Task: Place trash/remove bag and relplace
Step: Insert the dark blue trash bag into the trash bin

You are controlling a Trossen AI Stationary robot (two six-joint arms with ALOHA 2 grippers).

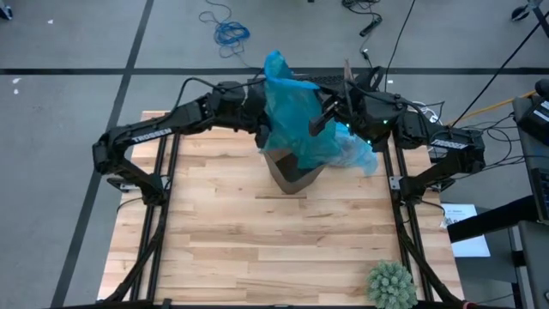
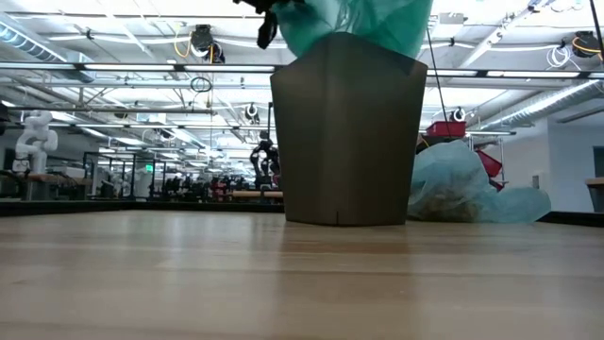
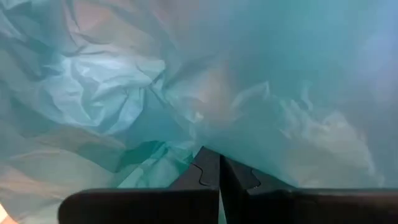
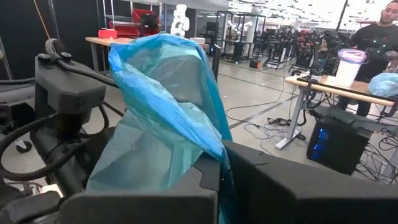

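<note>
Teal-green, crinkly plastic fills our view from the left wrist; we start on the left, where our left gripper (image 1: 257, 110) sits over the far side of the pale wooden bench (image 1: 214, 240), its jaws pressed together on a fold of the darker teal-green plastic bag (image 1: 292, 103); in the left wrist view the two dark fingers (image 3: 205, 177) meet with the film caught between them. At the middle of the bench stands the small dark bin (image 1: 292, 176), upright, tall and slightly flared in the low view (image 2: 347, 132); the teal-green bag rises out of its mouth (image 2: 354, 24) and is held up above it between our two arms. To the right, our right gripper (image 1: 330, 112) is also closed on that same bag; in the right wrist view the film (image 4: 165, 118) drapes over the jaws and runs down between them. Just beside the bin on its right lies the thin, translucent, pale sky-blue plastic bin liner (image 1: 358, 153), slumped on the bench near the right arm; the low view shows it (image 2: 467, 194) resting on the surface with brownish crumpled scraps of trash (image 2: 444, 203) showing through its skin. Near the front right corner rests a spiky green ball (image 1: 391, 283), well apart from everything else.
</note>
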